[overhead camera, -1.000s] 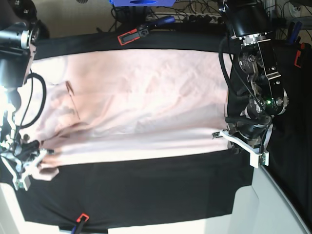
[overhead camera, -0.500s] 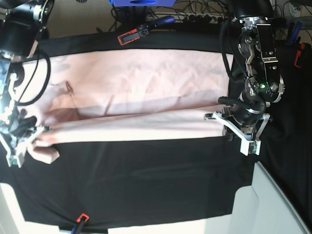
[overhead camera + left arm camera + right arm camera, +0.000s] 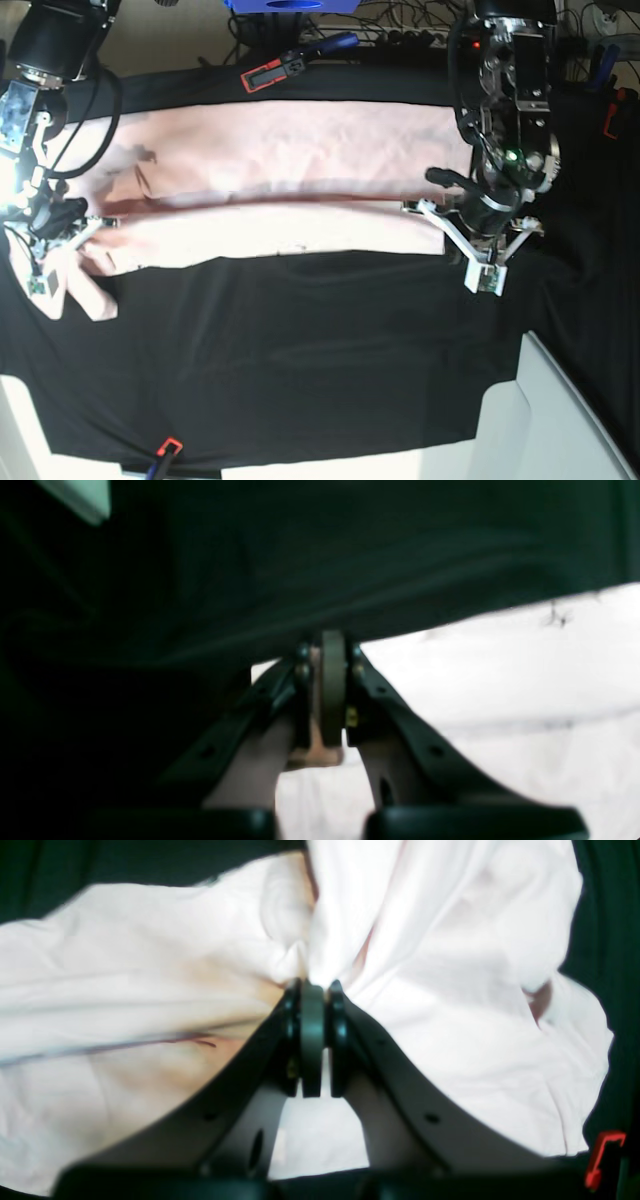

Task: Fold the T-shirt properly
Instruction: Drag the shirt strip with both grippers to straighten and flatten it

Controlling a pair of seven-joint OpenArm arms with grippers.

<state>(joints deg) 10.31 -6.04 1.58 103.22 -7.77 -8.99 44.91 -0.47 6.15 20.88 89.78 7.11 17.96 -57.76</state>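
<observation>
The pale pink T-shirt (image 3: 280,160) lies across the far half of the black-clothed table, with its near edge lifted and drawn over the rest. My left gripper (image 3: 412,208) is on the base view's right, shut on the shirt's hem corner. The left wrist view shows its jaws (image 3: 327,690) closed on a thin pinkish fold, with the shirt (image 3: 500,680) beyond. My right gripper (image 3: 98,220) is on the base view's left, shut on bunched cloth near the sleeve end. The right wrist view shows its jaws (image 3: 312,1005) pinching the shirt (image 3: 450,990). A sleeve hangs below it. No lettering shows.
The black table cloth (image 3: 300,350) covers the table. Red-and-black clamps hold it at the far edge (image 3: 268,75) and the near edge (image 3: 165,448); one red clip shows in the right wrist view (image 3: 602,1150). A white surface (image 3: 560,420) lies at the near right. Cables run behind the table.
Both grippers have moved toward the far edge, carrying the shirt's near edge with them. The visible band of shirt has narrowed, and more black cloth shows in front.
</observation>
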